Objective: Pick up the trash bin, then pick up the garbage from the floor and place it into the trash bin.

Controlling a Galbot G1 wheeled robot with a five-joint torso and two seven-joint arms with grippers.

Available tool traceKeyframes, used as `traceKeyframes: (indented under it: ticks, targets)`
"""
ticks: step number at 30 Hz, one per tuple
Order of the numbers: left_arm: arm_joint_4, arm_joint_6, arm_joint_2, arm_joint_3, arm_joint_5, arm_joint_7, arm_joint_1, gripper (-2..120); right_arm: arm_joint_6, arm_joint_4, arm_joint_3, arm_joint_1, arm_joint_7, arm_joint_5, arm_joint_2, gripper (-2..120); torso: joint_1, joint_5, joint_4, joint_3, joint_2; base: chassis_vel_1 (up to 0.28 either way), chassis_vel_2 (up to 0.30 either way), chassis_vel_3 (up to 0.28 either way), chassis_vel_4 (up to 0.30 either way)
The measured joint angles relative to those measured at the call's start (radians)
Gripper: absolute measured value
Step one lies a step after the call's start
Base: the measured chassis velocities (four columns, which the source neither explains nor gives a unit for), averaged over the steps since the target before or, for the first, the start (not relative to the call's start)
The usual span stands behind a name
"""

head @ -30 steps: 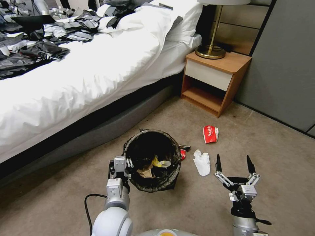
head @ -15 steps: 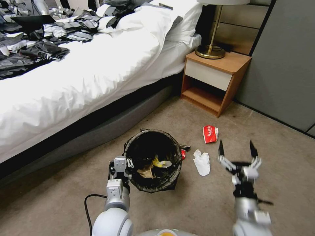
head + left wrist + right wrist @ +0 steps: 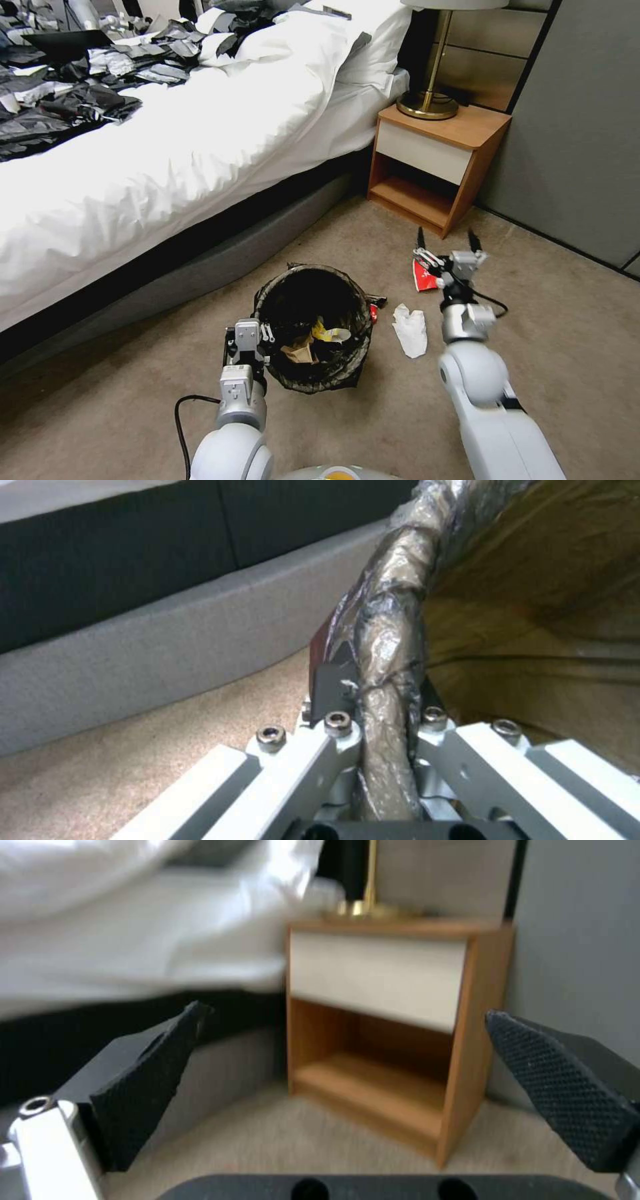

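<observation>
The left gripper (image 3: 257, 331) clamps the small round dark-lined trash bin's (image 3: 313, 327) rim; the right gripper (image 3: 445, 241), fingers apart, partly hides a red-and-white wrapper (image 3: 421, 277).

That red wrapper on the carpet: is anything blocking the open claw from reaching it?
Nothing visible. The right gripper hangs open just above the red wrapper, with bare carpet around. The left gripper holds the trash bin nearby.

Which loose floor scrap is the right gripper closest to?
The red wrapper, just under the open right gripper; the white tissue lies nearer the bin.
</observation>
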Motion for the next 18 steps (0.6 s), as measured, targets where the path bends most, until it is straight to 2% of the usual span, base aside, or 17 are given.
traceKeyframes:
  ticks: [1, 5, 7, 9, 10, 13, 14, 18]
  targets:
    - [0.000, 0.000, 0.000, 0.000, 0.000, 0.000, 0.000, 0, 0.000, 0.000, 0.000, 0.000, 0.000, 0.000, 0.000, 100, 0.000, 0.0000, 0.0000, 0.000, 0.000, 0.000, 0.000, 0.000, 0.000]
    - [0.003, 0.001, -0.001, 0.002, 0.000, 0.000, -0.001, 0, -0.049, -0.155, -0.030, 0.073, 0.000, 0.017, -0.002, 100, 0.000, 0.0002, 0.0000, 0.000, 0.000, 0.000, 0.000, 0.000, 0.000]
    - [0.003, 0.001, -0.002, 0.002, 0.000, 0.000, -0.001, 0, -0.053, -0.185, -0.034, 0.084, 0.000, 0.017, -0.001, 100, 0.000, 0.0002, 0.0000, 0.000, 0.000, 0.000, 0.000, 0.000, 0.000]
    - [0.005, 0.001, -0.003, 0.002, 0.001, 0.000, 0.000, 0, -0.065, -0.287, -0.042, 0.115, -0.005, 0.008, 0.009, 100, 0.000, 0.0003, 0.0000, 0.000, 0.000, 0.000, 0.000, 0.000, 0.000]
    - [0.005, 0.001, -0.003, 0.002, 0.001, 0.000, 0.000, 0, -0.065, -0.287, -0.042, 0.115, -0.005, 0.008, 0.009, 100, 0.000, 0.0003, 0.0000, 0.000, 0.000, 0.000, 0.000, 0.000, 0.000]
    - [0.007, 0.001, -0.003, 0.003, 0.003, 0.000, 0.001, 0, -0.063, -0.443, -0.042, 0.152, -0.039, -0.036, 0.025, 100, 0.000, 0.0003, 0.0000, 0.000, 0.000, 0.000, 0.000, 0.000, 0.000]
    - [0.007, 0.001, -0.003, 0.003, 0.003, 0.000, 0.001, 0, -0.063, -0.443, -0.042, 0.152, -0.039, -0.036, 0.025, 100, 0.000, 0.0003, 0.0000, 0.000, 0.000, 0.000, 0.000, 0.000, 0.000]
    - [0.012, 0.001, -0.006, 0.004, 0.006, 0.000, 0.003, 0, -0.061, -0.572, -0.028, 0.163, -0.071, -0.070, 0.039, 100, 0.000, 0.0002, 0.0000, 0.000, 0.000, 0.000, 0.000, 0.000, 0.000]
